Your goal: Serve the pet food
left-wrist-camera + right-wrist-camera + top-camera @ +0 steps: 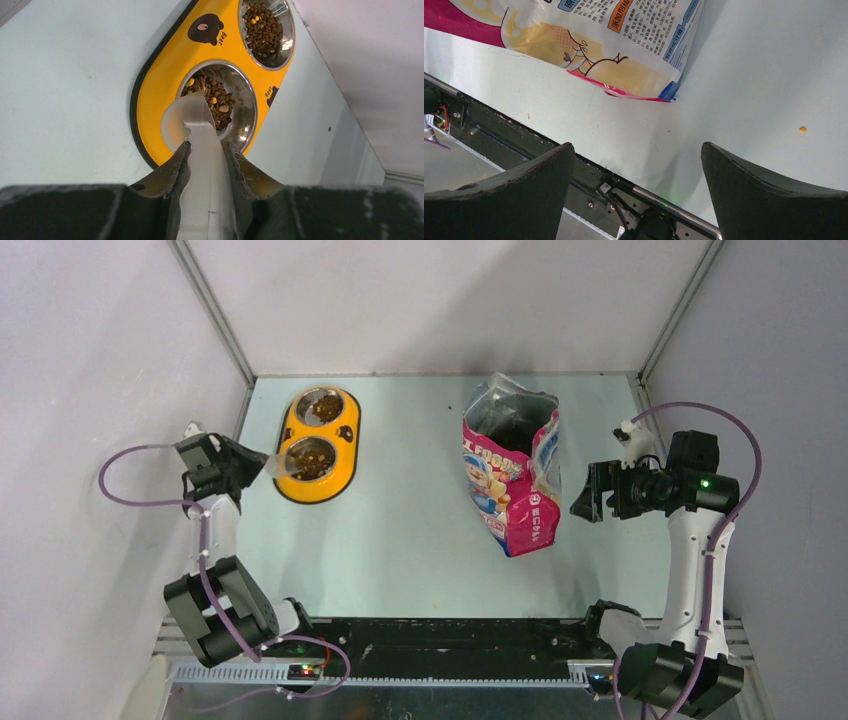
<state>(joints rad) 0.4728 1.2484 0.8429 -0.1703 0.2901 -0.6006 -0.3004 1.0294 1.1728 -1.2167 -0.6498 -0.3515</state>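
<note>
Clamped on the clear plastic scoop (pixel 182 117), the left tool (pixel 206 146) points straight at the small brown kibble pellets (pixel 215 97) just ahead; the right tool (pixel 638 146) gapes, well apart.

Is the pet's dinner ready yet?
Nearly. Done: brown dry kibble lies in both steel bowls of the yellow double feeder. In hand: the left gripper is shut on the clear plastic scoop, tipped at the nearer bowl's edge. The right gripper is open, empty, near the pink cartoon bag. Left: perhaps another scoop, then putting the scoop down.
</note>
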